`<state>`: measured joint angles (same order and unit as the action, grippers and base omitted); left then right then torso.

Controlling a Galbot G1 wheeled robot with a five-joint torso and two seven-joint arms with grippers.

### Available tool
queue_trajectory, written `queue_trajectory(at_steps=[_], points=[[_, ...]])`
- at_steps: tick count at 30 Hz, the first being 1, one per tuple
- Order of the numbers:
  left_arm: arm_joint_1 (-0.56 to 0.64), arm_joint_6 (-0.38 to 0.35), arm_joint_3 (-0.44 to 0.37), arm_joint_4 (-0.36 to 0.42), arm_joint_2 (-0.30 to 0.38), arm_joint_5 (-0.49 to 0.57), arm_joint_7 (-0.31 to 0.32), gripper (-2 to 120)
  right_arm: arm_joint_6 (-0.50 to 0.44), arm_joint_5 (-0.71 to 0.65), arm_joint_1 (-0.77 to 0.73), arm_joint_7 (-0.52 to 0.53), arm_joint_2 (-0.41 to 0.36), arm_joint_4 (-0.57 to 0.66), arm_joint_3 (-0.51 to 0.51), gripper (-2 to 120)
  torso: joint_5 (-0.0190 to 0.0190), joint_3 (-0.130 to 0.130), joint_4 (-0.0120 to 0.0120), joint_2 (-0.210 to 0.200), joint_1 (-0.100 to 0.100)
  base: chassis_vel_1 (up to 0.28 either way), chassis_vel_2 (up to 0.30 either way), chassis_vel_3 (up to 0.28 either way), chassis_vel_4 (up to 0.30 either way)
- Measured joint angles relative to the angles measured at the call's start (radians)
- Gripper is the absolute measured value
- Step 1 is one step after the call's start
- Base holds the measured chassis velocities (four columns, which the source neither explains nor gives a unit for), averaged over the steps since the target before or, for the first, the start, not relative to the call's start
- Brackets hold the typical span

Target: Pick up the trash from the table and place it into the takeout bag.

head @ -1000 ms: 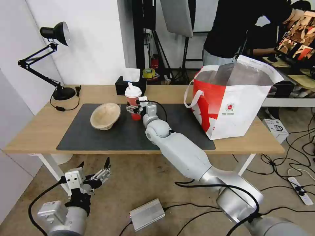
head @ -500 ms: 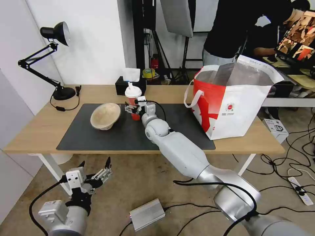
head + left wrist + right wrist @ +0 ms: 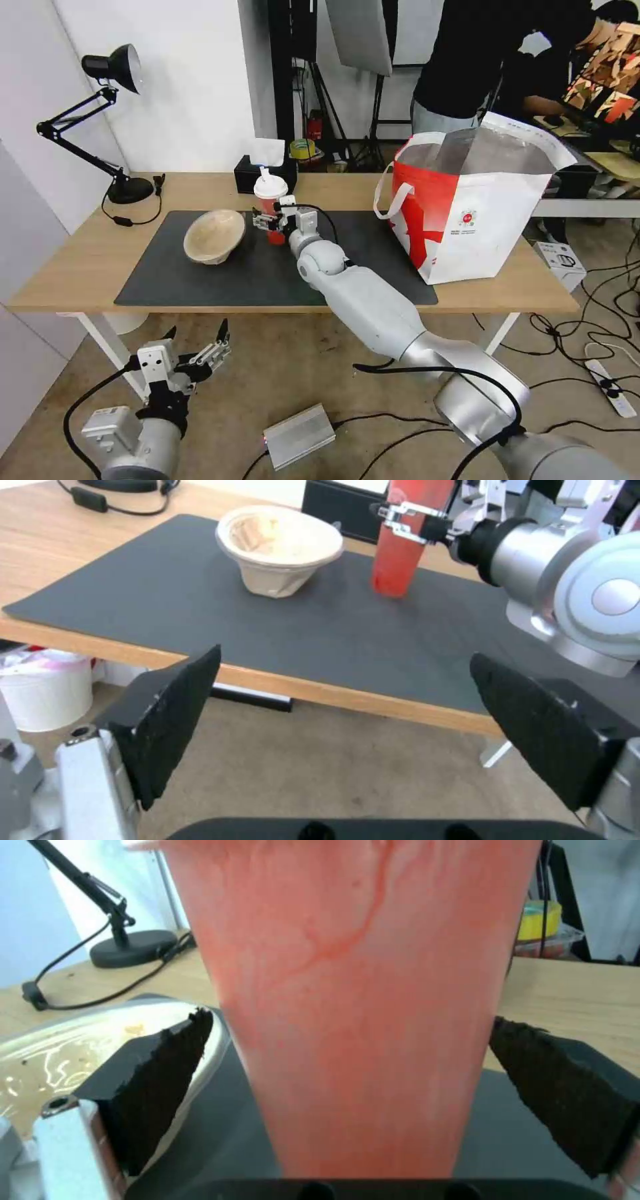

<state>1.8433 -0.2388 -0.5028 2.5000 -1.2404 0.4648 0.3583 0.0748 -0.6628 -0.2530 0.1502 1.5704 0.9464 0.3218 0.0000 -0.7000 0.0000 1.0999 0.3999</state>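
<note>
My right pincer (image 3: pixel 268 219) has crept forward around the cup (image 3: pixel 270 207); its pads (image 3: pixel 167 1080) stand spread at both sides, not yet pinching, so I judge closing comes next.

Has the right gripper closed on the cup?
No: the right gripper's pads flank the cup with gaps on both sides.

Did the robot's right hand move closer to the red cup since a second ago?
Yes. The right gripper has slid a little forward along the dark mat toward the black tissue box. Its open fingers now sit either side of the red cup, which stays put.
</note>
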Motion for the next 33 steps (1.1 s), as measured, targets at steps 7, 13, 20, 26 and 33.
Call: queue_trajectory(at_steps=[7,13,20,26,33], points=[[-0.003,-0.002,0.010,0.000,-0.001,-0.001,0.000,100,-0.008,-0.013,-0.006,-0.013,0.000,-0.012,-0.002,100,0.0000,0.000,0.0000,0.000,0.000,0.000,0.000,0.000,0.000],[-0.003,-0.002,0.016,0.000,-0.004,-0.002,-0.001,100,-0.011,-0.018,-0.011,-0.024,0.000,-0.015,-0.003,87,0.0000,0.000,-0.0001,0.000,0.000,0.000,0.000,0.000,0.000],[-0.001,-0.002,0.019,0.000,-0.004,-0.004,-0.001,100,-0.013,-0.018,-0.025,-0.027,0.000,-0.006,0.001,61,0.0000,0.000,0.0000,0.000,0.000,0.000,0.000,0.000,0.000],[0.003,-0.002,0.016,0.000,-0.003,-0.004,-0.001,100,-0.013,-0.018,-0.026,-0.028,-0.001,-0.002,0.002,40,0.0000,0.000,0.0000,0.000,0.000,0.000,0.000,0.000,0.000],[0.001,-0.001,0.018,0.000,-0.004,-0.005,-0.001,100,-0.015,-0.017,-0.033,-0.026,-0.002,0.010,0.000,18,0.0000,0.000,0.0000,0.000,0.000,0.000,0.000,0.000,0.000]])
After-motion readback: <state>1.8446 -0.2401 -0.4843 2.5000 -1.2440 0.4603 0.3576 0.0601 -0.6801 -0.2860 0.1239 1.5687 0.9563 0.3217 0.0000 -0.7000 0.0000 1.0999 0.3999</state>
